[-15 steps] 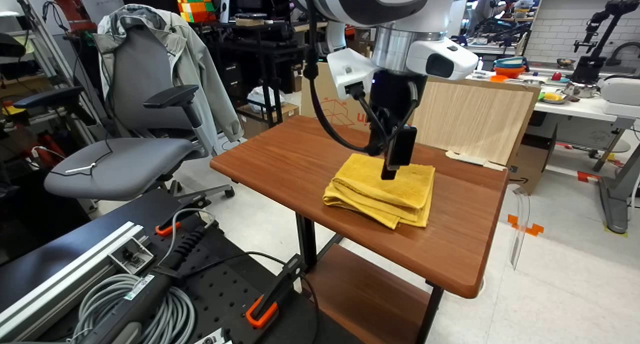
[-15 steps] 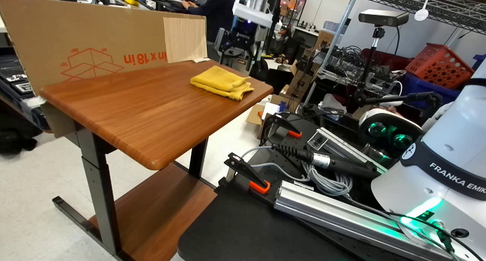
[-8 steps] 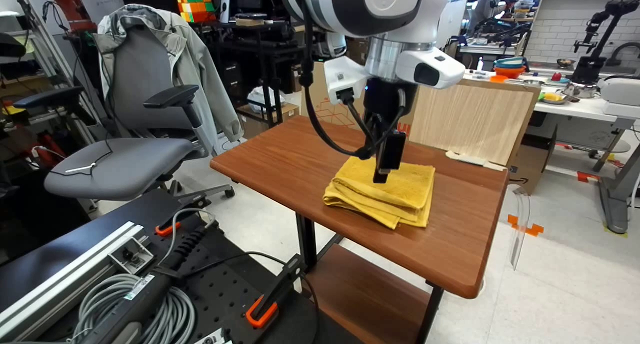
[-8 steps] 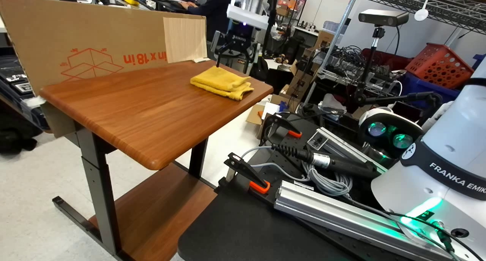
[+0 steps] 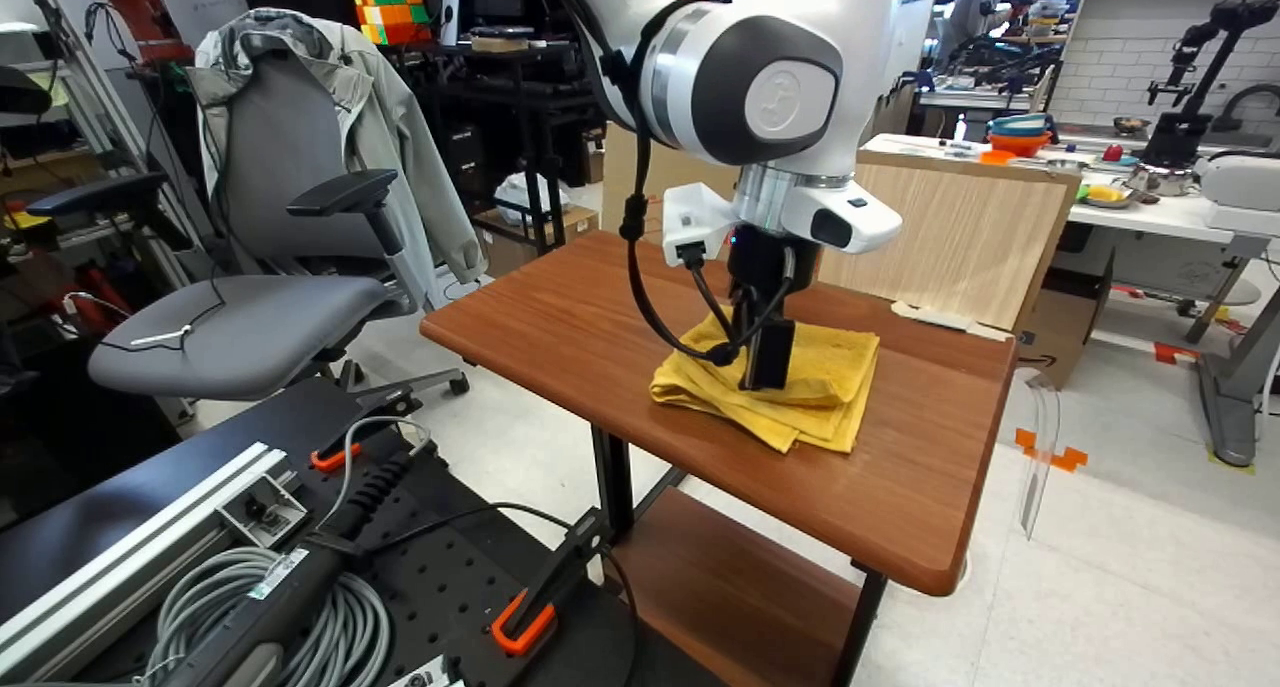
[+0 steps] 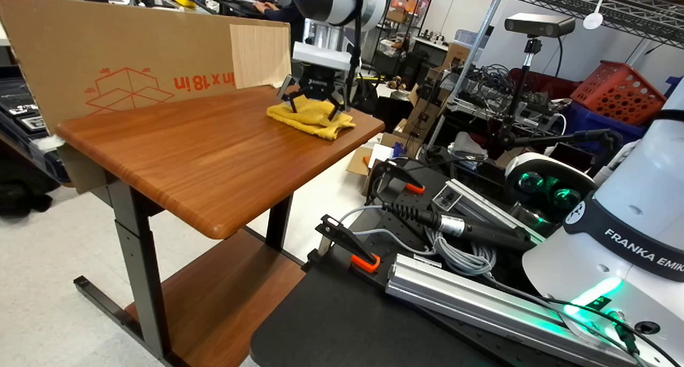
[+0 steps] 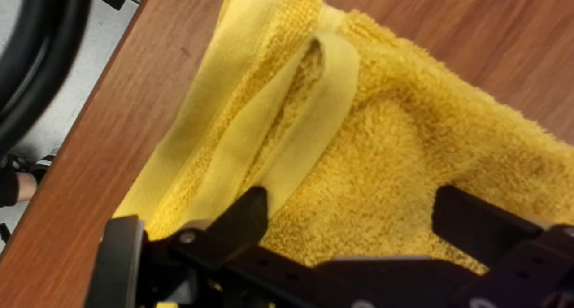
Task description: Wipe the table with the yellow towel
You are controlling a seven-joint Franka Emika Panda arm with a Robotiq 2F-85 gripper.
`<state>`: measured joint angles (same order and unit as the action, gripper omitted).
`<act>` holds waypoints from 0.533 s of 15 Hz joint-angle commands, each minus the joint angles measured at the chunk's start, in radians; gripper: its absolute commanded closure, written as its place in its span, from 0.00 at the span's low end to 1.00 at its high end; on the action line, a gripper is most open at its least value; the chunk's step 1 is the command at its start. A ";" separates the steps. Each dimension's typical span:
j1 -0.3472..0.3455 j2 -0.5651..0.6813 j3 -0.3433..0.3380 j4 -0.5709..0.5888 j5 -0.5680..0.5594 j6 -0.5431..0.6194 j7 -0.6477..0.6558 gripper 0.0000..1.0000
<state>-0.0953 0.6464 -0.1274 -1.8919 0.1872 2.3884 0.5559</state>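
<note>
The yellow towel (image 5: 835, 412) lies folded on the brown wooden table (image 5: 560, 312); the towel (image 6: 307, 125) and the table (image 6: 181, 142) also show in an exterior view. My gripper (image 5: 765, 382) points down onto the towel's top. In an exterior view the gripper's (image 6: 313, 115) two fingertips stand apart on the towel, which is dented around them. In the wrist view the open gripper (image 7: 350, 200) has the towel (image 7: 381, 142) beneath and between its fingers, with a hem loop beside one finger. The fingertips seem to touch the towel; the cloth is not pinched.
A cardboard sheet (image 6: 160, 52) stands along the table's far edge, with a pale wood-grain panel (image 5: 940, 237) on it. A black cable (image 5: 640, 267) hangs beside the wrist. A grey chair (image 5: 250, 317) stands nearby. A black bench (image 5: 440, 567) holds clamps and coiled cable.
The arm has moved down and the gripper has come from above the towel onto it. The towel's top has become dented and creased. The fingers stay apart.
</note>
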 commanded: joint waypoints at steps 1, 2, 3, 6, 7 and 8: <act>0.051 0.064 0.011 0.048 0.010 -0.023 0.007 0.00; 0.070 0.053 0.029 0.019 0.009 -0.011 -0.007 0.00; 0.097 0.037 0.049 -0.020 0.004 0.006 -0.023 0.00; 0.168 -0.001 0.098 -0.091 -0.005 0.026 -0.076 0.00; 0.199 -0.016 0.110 -0.120 -0.015 0.038 -0.085 0.00; 0.233 -0.022 0.121 -0.137 -0.021 0.053 -0.078 0.00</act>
<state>0.0661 0.6420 -0.0410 -1.9335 0.1832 2.3793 0.5030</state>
